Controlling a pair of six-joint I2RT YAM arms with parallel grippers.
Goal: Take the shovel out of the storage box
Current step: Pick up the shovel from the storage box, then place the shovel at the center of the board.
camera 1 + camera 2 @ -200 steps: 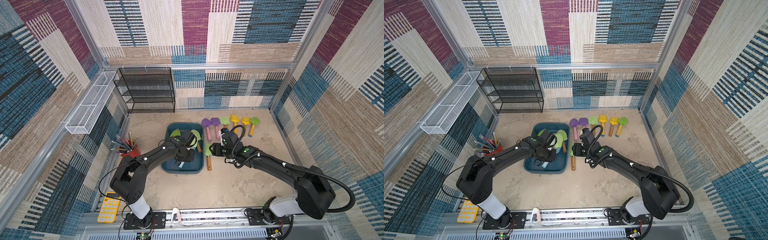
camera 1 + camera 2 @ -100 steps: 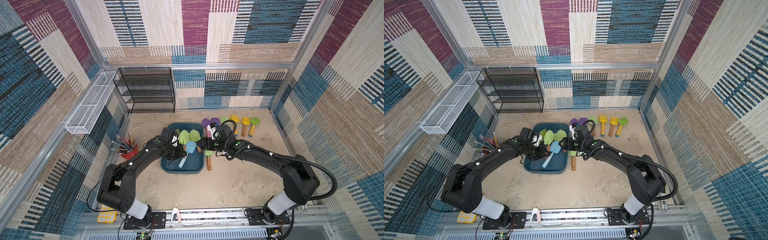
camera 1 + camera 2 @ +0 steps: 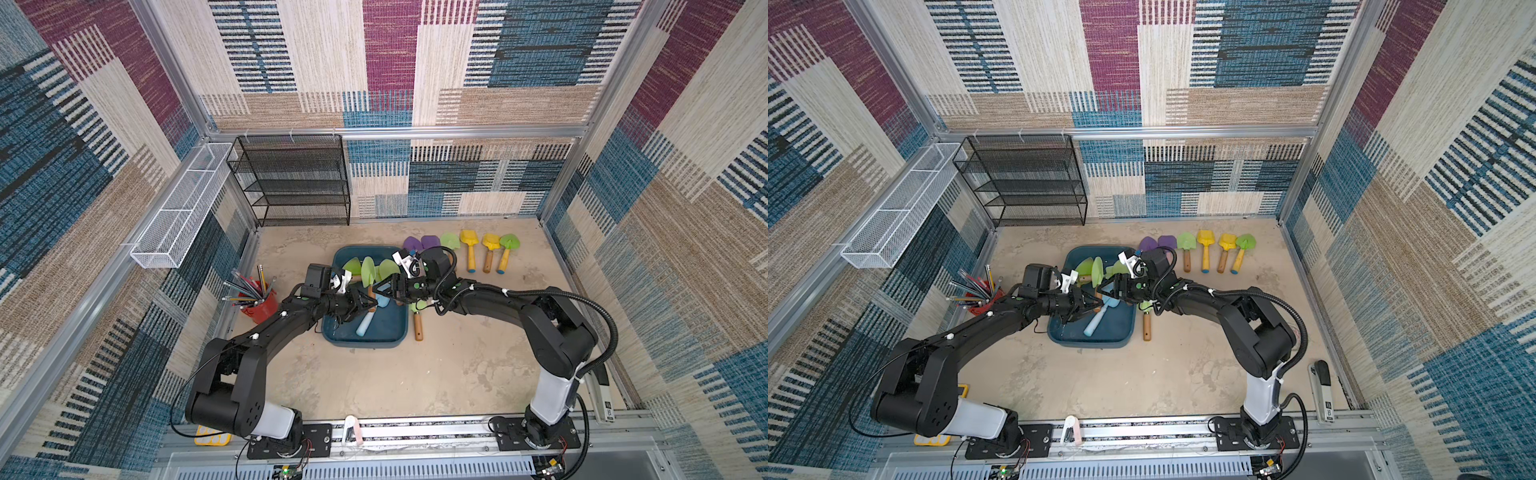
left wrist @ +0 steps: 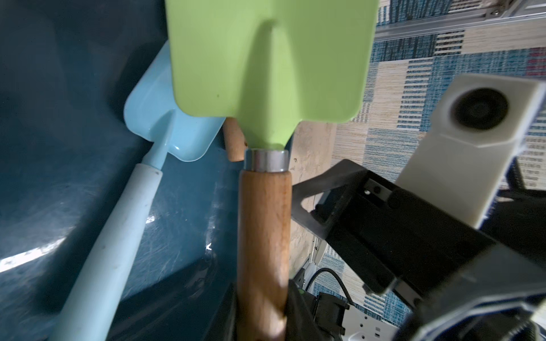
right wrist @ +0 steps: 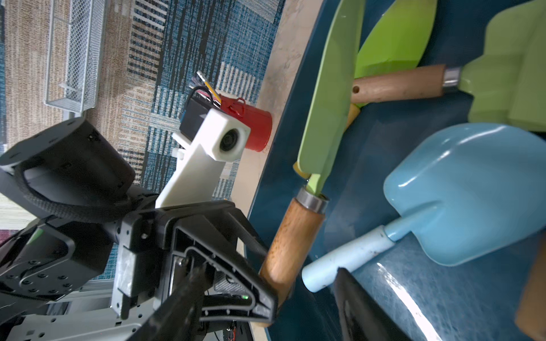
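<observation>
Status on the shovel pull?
Status: left end effector shut on green shovel; right end effector open beside it. Shovel over storage box, not yet out. Below, blue shovel lying in box.

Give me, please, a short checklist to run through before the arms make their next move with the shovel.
1. Grip: ok, the left tool is shut on the green shovel by its wooden handle.
2. Receiving side: ok, the right tool is open and holds nothing.
3. Removal: not ok, in both top views the green shovel is over the storage box.
4. Snagging: cannot tell; the green blade overlaps the light blue shovel in the left wrist view.
5. Spacing of the tools: cannot tell; their tips are very close above the box.
</observation>
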